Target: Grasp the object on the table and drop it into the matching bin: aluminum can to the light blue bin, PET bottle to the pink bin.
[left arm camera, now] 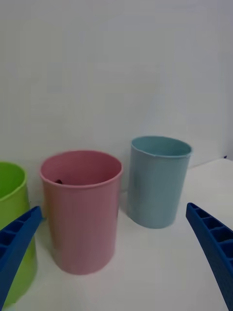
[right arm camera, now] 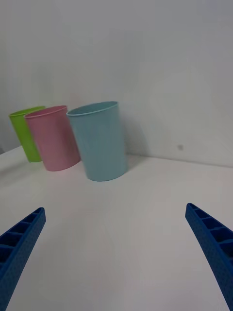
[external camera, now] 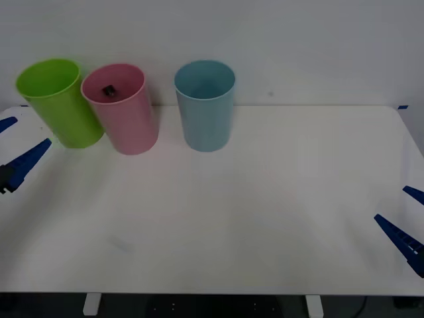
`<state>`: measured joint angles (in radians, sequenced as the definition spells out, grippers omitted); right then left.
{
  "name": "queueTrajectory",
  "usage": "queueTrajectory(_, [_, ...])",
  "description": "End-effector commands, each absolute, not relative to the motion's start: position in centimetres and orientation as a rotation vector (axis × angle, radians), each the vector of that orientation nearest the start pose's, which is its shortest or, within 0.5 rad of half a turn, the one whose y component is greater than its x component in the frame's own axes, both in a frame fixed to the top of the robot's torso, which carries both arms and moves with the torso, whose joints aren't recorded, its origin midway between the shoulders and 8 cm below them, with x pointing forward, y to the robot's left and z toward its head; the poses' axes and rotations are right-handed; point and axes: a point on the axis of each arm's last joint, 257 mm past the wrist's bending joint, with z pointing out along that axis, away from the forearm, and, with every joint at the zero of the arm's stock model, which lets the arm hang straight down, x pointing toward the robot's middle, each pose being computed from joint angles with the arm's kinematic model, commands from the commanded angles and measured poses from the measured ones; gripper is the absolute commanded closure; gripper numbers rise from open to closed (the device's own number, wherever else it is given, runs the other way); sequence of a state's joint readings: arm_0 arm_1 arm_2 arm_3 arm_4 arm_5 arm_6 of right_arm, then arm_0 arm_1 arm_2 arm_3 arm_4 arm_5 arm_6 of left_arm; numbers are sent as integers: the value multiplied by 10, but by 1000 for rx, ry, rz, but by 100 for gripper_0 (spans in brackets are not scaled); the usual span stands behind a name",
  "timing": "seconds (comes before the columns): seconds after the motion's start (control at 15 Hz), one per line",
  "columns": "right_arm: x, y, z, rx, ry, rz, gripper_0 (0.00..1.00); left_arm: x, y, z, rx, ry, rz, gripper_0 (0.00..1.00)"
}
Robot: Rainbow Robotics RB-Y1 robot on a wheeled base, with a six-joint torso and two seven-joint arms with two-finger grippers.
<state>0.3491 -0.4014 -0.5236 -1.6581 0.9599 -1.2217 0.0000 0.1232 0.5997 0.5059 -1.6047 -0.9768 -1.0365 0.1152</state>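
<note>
So the bottle (external camera: 108, 90) is sitting inside the pink bin (external camera: 126, 119), I can just see its dark cap down past the rim from the front view, and a dark sliver of it shows over the rim from my left wrist too (left arm camera: 58, 181). It's well apart from both sets of my jaws.

My left gripper (external camera: 12, 147) hangs at the left edge of the tabletop (external camera: 252, 212), near the green bin (external camera: 59, 106), jaws spread wide open with nothing between them. From that wrist the pink bin (left arm camera: 81, 214) is straight ahead, the green one (left arm camera: 14, 233) beside it and the light blue bin (left arm camera: 158, 182) further back on the other side.

My right gripper (external camera: 409, 222) is way over at the right edge of the tabletop, jaws also open and holding nothing. From its wrist I see the light blue bin (right arm camera: 99, 141) closest, then the pink bin (right arm camera: 53, 138), then the green one (right arm camera: 26, 133) behind.

All three bins stand upright in a row along the back of the tabletop by the wall: green and pink look like they're touching, light blue just beside the pink with a small gap.
</note>
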Motion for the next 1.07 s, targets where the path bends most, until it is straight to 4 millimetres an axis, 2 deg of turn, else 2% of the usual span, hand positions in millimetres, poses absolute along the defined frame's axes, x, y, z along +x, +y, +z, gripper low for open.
queueTrajectory(0.07, [342, -330, -169, -465, 1441, 567, 0, 405, 387, -110, 535, 1458, -380, 0])
queueTrajectory(0.47, [342, -330, -169, -465, 1441, 567, 0, 358, 417, -148, 568, 1549, -294, 0])
queueTrajectory(0.6, [342, -330, -169, -465, 1441, 567, 0, 342, 421, -159, 550, 1575, -304, 0])
queueTrajectory(0.87, [342, -330, -169, -465, 1441, 567, 0, 323, 426, -171, 507, 1607, -329, 0])
queueTrajectory(1.07, [342, -330, -169, -465, 1441, 567, 0, 322, 420, -176, 499, 1614, -354, 0])
